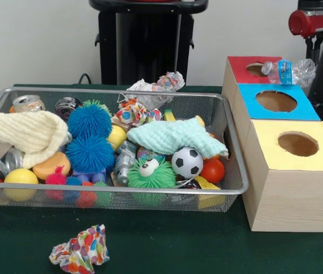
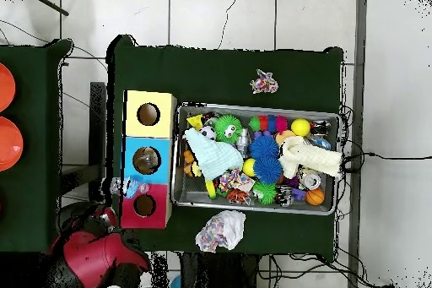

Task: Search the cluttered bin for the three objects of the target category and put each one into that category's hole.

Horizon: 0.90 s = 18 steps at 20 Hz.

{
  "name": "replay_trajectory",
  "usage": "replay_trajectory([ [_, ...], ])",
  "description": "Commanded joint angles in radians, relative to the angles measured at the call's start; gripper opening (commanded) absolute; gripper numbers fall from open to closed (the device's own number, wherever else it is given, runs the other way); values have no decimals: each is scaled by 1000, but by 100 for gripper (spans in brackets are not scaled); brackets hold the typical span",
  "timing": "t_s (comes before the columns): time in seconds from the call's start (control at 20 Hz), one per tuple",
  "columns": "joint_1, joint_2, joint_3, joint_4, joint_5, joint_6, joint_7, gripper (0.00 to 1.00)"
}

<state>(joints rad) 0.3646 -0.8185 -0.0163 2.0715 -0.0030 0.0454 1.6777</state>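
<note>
**Status of the sorting task, front view, left to right**

1. The wire bin (image 1: 237,154) is set on the green tabletop (image 1: 178,240), toward its left side. The bin is full. At its left end a cream knitted cloth (image 1: 24,131) is draped over crushed cans (image 1: 27,103), with a yellow ball (image 1: 20,177) below it.
2. One wad of patterned paper (image 1: 79,251) lies outside the bin, near the tabletop's front edge.
3. Two blue spiky balls (image 1: 90,137) are stacked at the bin's middle. To their right are found a green furry toy (image 1: 150,171), a mint cloth (image 1: 173,137) and a small football (image 1: 187,161).
4. Three boxes are lined up against the bin's right end: yellow box (image 1: 275,154) in front, blue box (image 1: 247,91) behind it, red box (image 1: 238,63) furthest back. Each has one round hole in its top.
5. A crumpled plastic bottle (image 1: 287,71) rests on the red box just beside its hole, overhanging the right edge. It has not been dropped in.
6. The arm (image 1: 314,21) is seen at the far right corner. The hand can be made out below the red wrist, and it is closed.

**Progress.** The target category is not indicated. No hole's contents can be confirmed. The task is judged to be at an early stage: at most one item is delivered to a box top, and the bin is yet to be searched.
</note>
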Motion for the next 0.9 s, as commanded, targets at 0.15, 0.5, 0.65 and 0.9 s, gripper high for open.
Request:
replay_trajectory([
  [0.15,-12,23,21,-81,20,91,140,0],
  [0.5,-17,21,27,-75,18,80,143,100],
  [0.65,-20,21,30,-74,17,82,140,100],
  [0.9,-27,20,38,-72,13,80,137,100],
])
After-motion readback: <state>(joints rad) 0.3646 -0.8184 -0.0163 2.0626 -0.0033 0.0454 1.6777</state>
